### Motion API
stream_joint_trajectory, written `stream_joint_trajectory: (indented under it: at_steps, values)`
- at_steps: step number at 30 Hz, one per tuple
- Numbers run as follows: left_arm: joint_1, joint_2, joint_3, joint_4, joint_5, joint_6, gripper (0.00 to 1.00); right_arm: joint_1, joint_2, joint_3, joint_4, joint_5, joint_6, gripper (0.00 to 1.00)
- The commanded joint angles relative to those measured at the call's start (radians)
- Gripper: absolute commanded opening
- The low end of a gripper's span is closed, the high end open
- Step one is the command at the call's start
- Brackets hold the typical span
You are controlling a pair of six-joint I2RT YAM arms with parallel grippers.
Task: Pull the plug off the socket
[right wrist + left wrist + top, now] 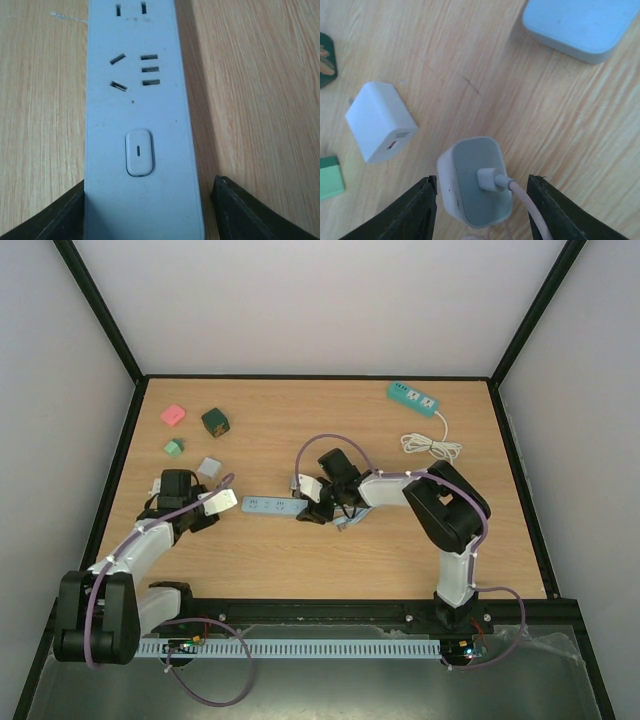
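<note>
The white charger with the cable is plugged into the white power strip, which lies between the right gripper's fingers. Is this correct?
No. The left wrist view shows the charger unplugged, lying on the table between the left gripper's fingers. The power strip does lie between the right gripper's fingers.

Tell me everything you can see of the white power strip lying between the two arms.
The power strip is a long, flat bar of pale matte plastic with rounded edges and a few dirt specks. It lies flat on the wooden table, running left to right between the arms. Its face carries slot sockets, those in view empty, and an oval switch near the right arm's end. The right gripper straddles that end, open: one finger looks to meet the strip's edge, the other stands clear.
</note>
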Motion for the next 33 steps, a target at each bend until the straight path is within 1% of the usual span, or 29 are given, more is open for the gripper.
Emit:
stream_joint_trajectory:
  at_steps: [1, 3, 5, 7, 12, 18, 21, 26, 29, 33]
  values:
    - [-0.003, -0.013, 0.039, -0.104, 0.066, -0.036, 0.54, -0.019, -0.018, -0.019, -0.114, 0.105, 0.010, 0.63]
    - [-0.003, -0.021, 0.054, -0.140, 0.098, -0.037, 0.58, -0.019, -0.028, -0.017, -0.117, 0.102, 0.013, 0.66]
    - [-0.003, -0.029, 0.078, -0.186, 0.136, -0.038, 0.64, -0.018, -0.035, -0.013, -0.125, 0.093, 0.014, 0.70]
    - [-0.003, -0.036, 0.103, -0.242, 0.177, -0.039, 0.71, -0.017, -0.042, -0.009, -0.135, 0.087, 0.013, 0.71]
    - [-0.003, -0.045, 0.178, -0.322, 0.263, -0.085, 0.98, -0.001, -0.061, 0.000, -0.158, 0.098, 0.002, 0.73]
    - [0.004, -0.049, 0.256, -0.325, 0.321, -0.227, 1.00, 0.030, -0.074, 0.040, -0.198, 0.124, 0.005, 0.74]
    - [0.010, -0.059, 0.276, -0.303, 0.337, -0.281, 1.00, 0.056, -0.073, 0.070, -0.220, 0.149, 0.008, 0.72]
    - [0.011, -0.075, 0.256, -0.161, 0.265, -0.374, 1.00, 0.104, -0.052, 0.121, -0.252, 0.182, 0.026, 0.70]
    - [0.013, -0.072, 0.258, -0.145, 0.254, -0.397, 1.00, 0.121, -0.039, 0.154, -0.275, 0.198, 0.035, 0.69]
    - [0.023, -0.087, 0.254, -0.139, 0.250, -0.404, 1.00, 0.130, -0.009, 0.200, -0.301, 0.213, 0.035, 0.65]
